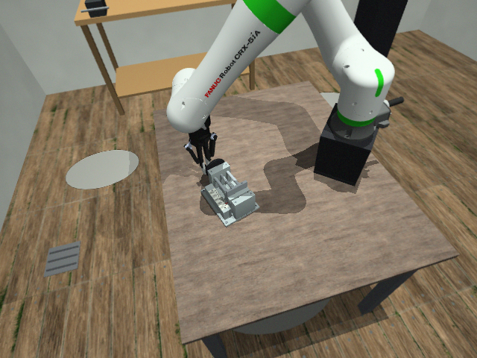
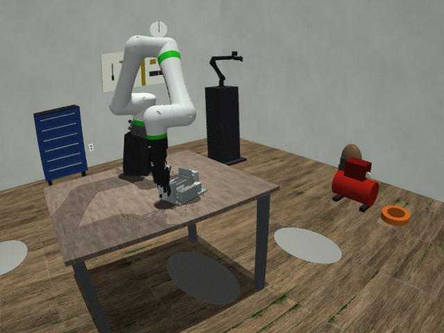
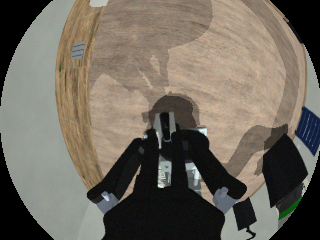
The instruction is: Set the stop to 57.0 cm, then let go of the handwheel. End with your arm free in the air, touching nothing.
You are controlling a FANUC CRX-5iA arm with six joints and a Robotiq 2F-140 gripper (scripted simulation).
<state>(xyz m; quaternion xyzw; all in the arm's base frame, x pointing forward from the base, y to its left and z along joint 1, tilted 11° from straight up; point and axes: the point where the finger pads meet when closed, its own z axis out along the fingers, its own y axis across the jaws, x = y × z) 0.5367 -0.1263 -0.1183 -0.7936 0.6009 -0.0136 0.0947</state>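
A grey stop fixture [image 1: 229,193] with rails and a sliding stop sits on the wooden table, also in the exterior view [image 2: 185,186]. Its black handwheel [image 1: 214,162] is at the fixture's far left end. My gripper [image 1: 203,165] points down at that end and is shut on the handwheel's handle. In the exterior view the gripper [image 2: 163,193] is low beside the fixture's left end. In the wrist view the fingers close on a small black part over the dark wheel; the stop's scale reading is too small to tell.
The robot's black base block [image 1: 343,154] stands at the table's far right. A wooden shelf [image 1: 162,73] stands behind the table. On the floor are a blue drawer cabinet [image 2: 60,143], a black pedestal [image 2: 222,123], a red compressor [image 2: 354,184] and an orange ring [image 2: 395,215].
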